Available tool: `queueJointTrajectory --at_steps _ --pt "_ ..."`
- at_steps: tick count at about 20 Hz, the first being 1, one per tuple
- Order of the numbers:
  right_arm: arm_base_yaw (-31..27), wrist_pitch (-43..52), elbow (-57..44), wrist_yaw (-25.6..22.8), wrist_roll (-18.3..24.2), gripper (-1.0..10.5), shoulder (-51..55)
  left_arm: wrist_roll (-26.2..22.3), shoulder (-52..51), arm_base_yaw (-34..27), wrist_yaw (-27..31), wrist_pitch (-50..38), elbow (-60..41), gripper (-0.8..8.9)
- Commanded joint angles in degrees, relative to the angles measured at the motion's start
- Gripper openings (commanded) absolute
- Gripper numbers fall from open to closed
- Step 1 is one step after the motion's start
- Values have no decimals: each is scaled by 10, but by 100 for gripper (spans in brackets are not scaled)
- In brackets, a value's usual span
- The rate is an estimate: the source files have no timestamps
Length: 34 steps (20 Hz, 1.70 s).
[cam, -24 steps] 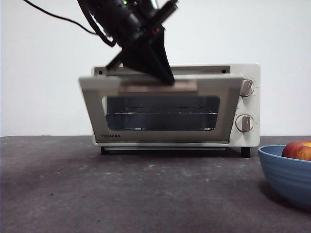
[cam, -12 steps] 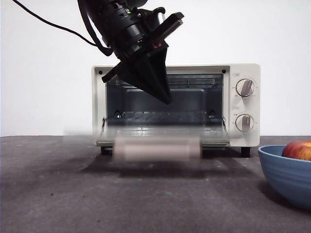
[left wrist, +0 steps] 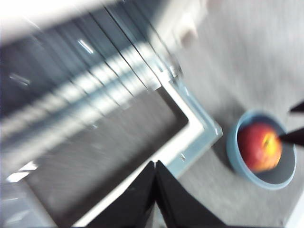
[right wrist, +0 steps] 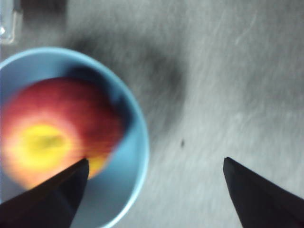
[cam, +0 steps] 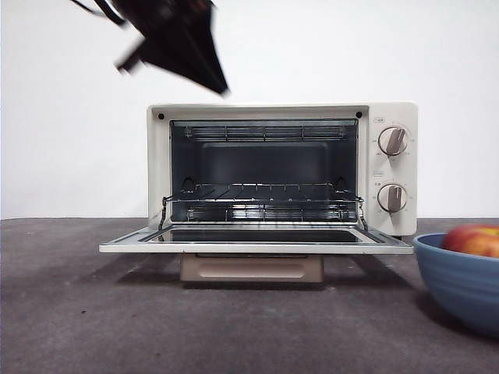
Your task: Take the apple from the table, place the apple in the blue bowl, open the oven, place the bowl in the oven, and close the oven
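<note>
The cream-white oven (cam: 390, 113) stands open, its glass door (cam: 257, 236) lying flat with the beige handle (cam: 251, 269) under its front edge. My left gripper (cam: 221, 87) hangs above the oven's upper left, blurred, and is shut on nothing (left wrist: 155, 165). The red and yellow apple (cam: 475, 240) sits inside the blue bowl (cam: 460, 284) at the right edge of the table (cam: 117, 327). My right gripper (right wrist: 156, 161) hovers open above the bowl's rim (right wrist: 139, 142), one jaw over the apple (right wrist: 52, 123). The left wrist view shows the door (left wrist: 118, 133), the bowl (left wrist: 235, 156) and the apple (left wrist: 256, 146).
Two grey knobs (cam: 392, 141) are on the oven's right panel. A wire rack (cam: 265, 204) spans the oven cavity. The right gripper's dark tips (left wrist: 295, 136) reach over the bowl in the left wrist view.
The oven door swung from half open down to flat. My left gripper rose up and to the left.
</note>
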<state>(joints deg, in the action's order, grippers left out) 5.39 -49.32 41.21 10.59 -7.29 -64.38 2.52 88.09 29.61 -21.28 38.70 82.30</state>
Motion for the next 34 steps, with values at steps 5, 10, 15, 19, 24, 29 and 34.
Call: queueJointTrajectory --at_steps 5,10,15,19,24,29,34 --pt "0 24 -19 4 -2 317 -7 3 -143 -67 -2 -12 -94 7" --pt "1 36 -19 6 -6 161 -8 31 -283 -101 -2 -41 -234 7" --pt "1 36 -20 12 -8 140 -8 46 -363 -121 -2 -36 -289 7" --pt "3 41 -20 30 -13 133 -8 51 -410 -122 -2 -23 -291 7" --pt "12 53 -20 29 -16 106 -48 57 -436 -122 -2 -22 -291 7" --pt "24 79 -20 29 -24 4 -63 61 -448 -122 -2 -19 -291 7" --pt "32 77 -17 30 -34 4 -39 58 -448 -122 -1 -7 -291 7"
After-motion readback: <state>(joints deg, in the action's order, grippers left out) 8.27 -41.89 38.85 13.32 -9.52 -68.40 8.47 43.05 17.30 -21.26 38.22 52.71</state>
